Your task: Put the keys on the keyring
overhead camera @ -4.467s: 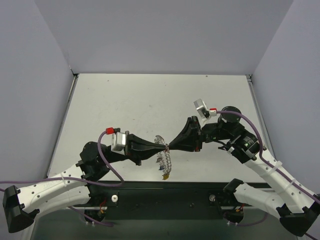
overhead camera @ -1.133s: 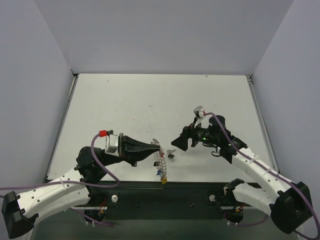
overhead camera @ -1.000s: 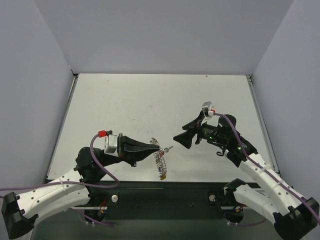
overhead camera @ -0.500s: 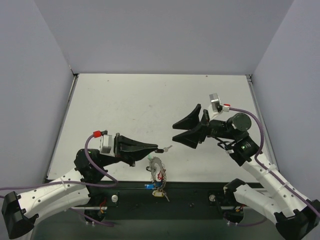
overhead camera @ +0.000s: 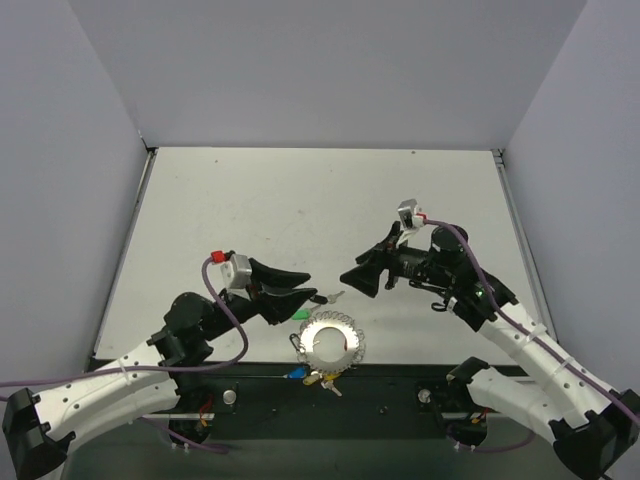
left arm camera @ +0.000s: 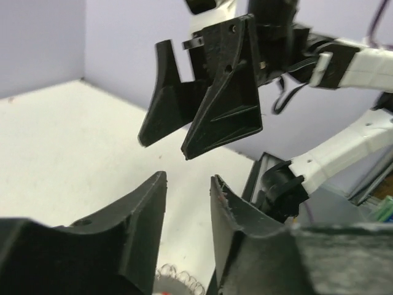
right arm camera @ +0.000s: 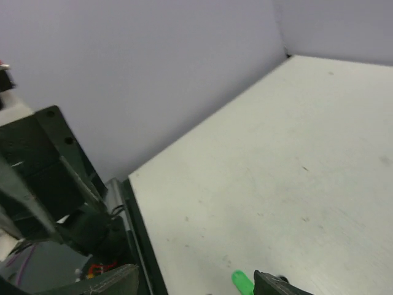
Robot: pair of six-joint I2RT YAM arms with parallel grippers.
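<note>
Keyring (overhead camera: 331, 343) now flat on table (overhead camera: 260, 200), whole only overhead.

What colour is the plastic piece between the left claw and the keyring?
The piece is bright green; top external view.

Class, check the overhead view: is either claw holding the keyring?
No, the keyring lies on the table near the front edge, and neither the left claw nor the right claw grips it.

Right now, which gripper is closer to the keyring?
Left. The left gripper hangs just beyond the keyring at its far-left rim; the right gripper sits farther back, to the right.
</note>
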